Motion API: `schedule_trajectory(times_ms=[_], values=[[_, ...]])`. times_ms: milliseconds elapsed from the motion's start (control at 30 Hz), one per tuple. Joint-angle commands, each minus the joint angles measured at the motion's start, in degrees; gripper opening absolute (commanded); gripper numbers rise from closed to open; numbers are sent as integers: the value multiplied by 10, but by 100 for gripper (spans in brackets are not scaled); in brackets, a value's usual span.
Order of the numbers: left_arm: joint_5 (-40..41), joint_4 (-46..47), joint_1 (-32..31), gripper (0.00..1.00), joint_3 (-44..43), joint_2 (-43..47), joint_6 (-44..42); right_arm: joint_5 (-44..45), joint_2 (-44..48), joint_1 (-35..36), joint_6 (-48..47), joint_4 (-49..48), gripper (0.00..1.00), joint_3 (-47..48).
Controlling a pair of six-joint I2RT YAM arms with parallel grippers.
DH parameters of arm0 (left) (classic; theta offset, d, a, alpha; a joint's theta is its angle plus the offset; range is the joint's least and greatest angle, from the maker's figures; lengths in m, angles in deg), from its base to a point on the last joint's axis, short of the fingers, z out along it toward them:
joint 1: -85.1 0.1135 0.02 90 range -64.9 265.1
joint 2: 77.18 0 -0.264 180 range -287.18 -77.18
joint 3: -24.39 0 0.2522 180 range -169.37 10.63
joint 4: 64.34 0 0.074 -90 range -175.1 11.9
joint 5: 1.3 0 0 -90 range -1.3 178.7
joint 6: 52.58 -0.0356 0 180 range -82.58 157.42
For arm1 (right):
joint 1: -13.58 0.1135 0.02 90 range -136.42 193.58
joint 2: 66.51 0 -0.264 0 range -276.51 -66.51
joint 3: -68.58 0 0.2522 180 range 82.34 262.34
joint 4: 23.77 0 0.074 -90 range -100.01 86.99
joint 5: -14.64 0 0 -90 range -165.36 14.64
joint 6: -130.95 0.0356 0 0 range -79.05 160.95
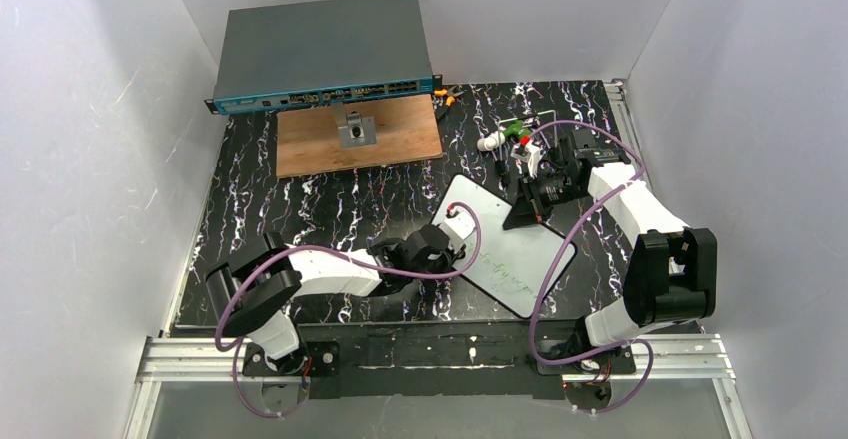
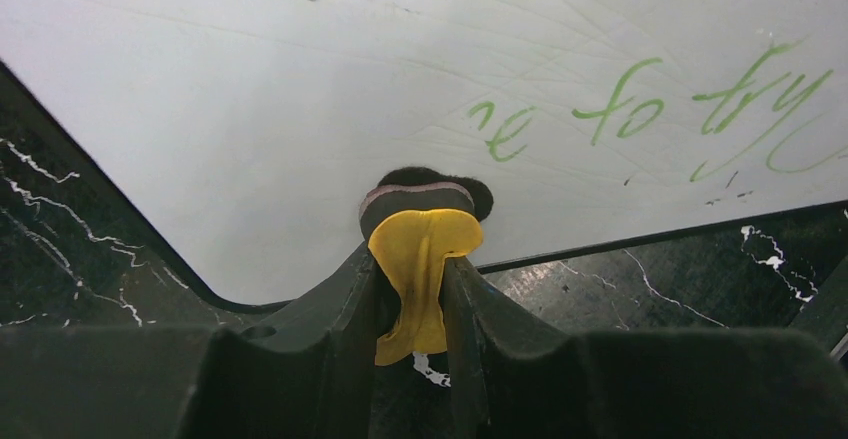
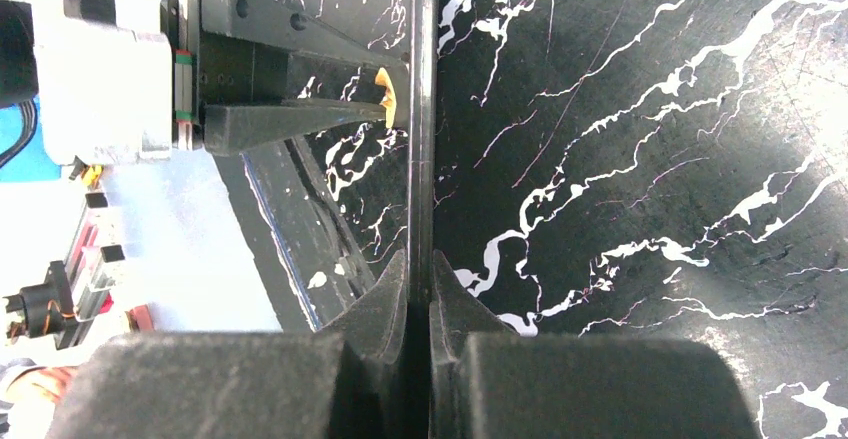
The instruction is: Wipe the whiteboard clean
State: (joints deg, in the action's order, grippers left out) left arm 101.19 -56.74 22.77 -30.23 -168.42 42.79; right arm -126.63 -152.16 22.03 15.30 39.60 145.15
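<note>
Top external: L gripper (image 1: 450, 239) flat, eraser (image 2: 420, 244) on whiteboard (image 1: 500, 254); R gripper (image 1: 522, 219) downtilted.

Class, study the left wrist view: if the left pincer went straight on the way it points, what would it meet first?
The whiteboard: the eraser clamped in the left pincer points at its bare white face near the rim, beside the green writing. It may be touching; depth is unclear.

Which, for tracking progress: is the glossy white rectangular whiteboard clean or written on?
Written on: green handwritten words cross the glossy white whiteboard.
</note>
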Motion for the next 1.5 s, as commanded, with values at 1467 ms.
schedule_trajectory(times_ms=[1467], values=[[-22, -4, -8, 0, -36, 17, -51, -66, 7, 7, -45, 17, 1, 21]])
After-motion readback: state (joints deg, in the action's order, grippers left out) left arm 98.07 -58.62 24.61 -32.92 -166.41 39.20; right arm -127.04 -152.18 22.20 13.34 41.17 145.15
